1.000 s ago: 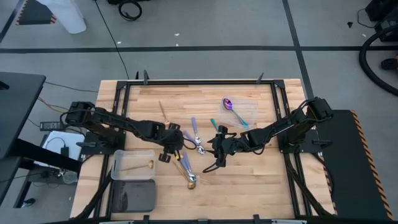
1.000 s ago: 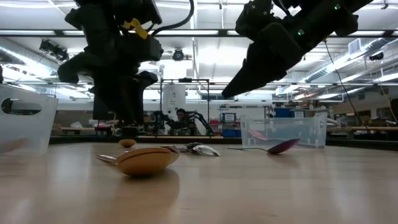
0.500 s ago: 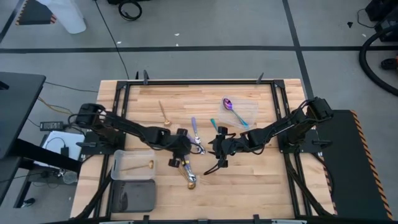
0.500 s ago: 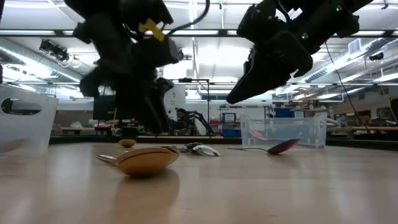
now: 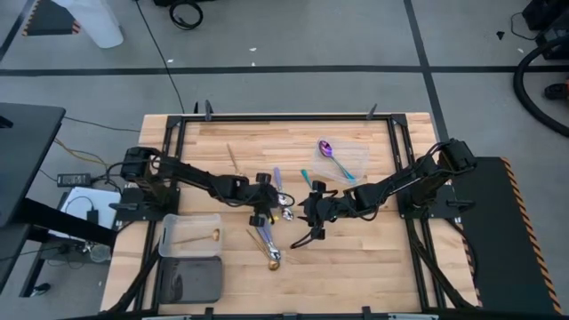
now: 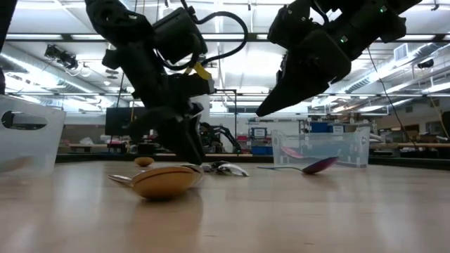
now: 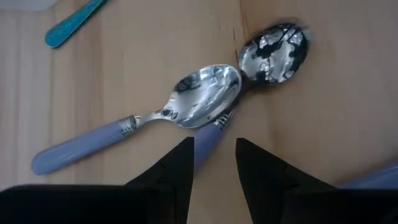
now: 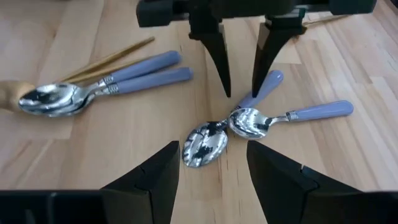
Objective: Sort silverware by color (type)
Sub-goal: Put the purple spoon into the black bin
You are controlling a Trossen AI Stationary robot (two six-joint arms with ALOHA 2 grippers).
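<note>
Left gripper (image 7: 213, 163) open, empty, straddling a lavender handle (image 7: 208, 137). Right gripper (image 8: 211, 163) open, hovering. Two silver spoons (image 7: 205, 98) lie crossed, bowls touching.

The left pincer (image 5: 260, 216) has swung right across the tabletop (image 5: 356, 253), from beside the gold spoons to above two crossed lavender-handled spoons (image 7: 186, 112), jaws parted

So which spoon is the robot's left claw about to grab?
Look at the middle of the wooden table, where the open left gripper points down. A lavender-handled spoon lies between its fingers, its handle running under a second silver spoon that crosses it.
</note>
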